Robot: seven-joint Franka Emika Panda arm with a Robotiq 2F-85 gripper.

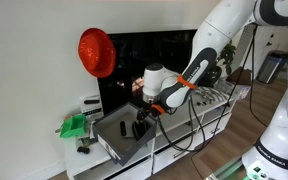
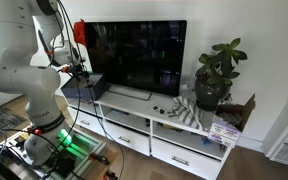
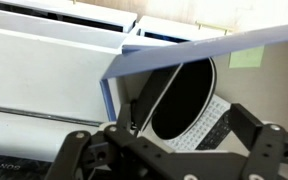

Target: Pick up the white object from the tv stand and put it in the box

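Note:
The long white tv stand (image 1: 199,125) (image 2: 174,135) carries the black TV. The dark grey box (image 1: 119,138) sits flat on the stand's end; in an exterior view it shows behind the arm (image 2: 92,84). My gripper (image 1: 142,125) (image 2: 77,70) hangs just over the box. In the wrist view the gripper (image 3: 169,150) is open, its fingers wide apart. Between and beyond the fingers lies a white object (image 3: 199,125) with a grid of small keys, partly covered by a black oval disc (image 3: 179,95). A slanted bluish-grey box wall (image 3: 174,55) crosses above. Nothing is held.
A red round object (image 1: 96,52) hangs beside the TV (image 2: 139,55). A small green item (image 1: 74,125) sits by the box. A potted plant (image 2: 214,75), a striped cloth (image 2: 189,112) and a cardboard piece (image 2: 234,112) occupy the stand's other end. Cables trail from the arm.

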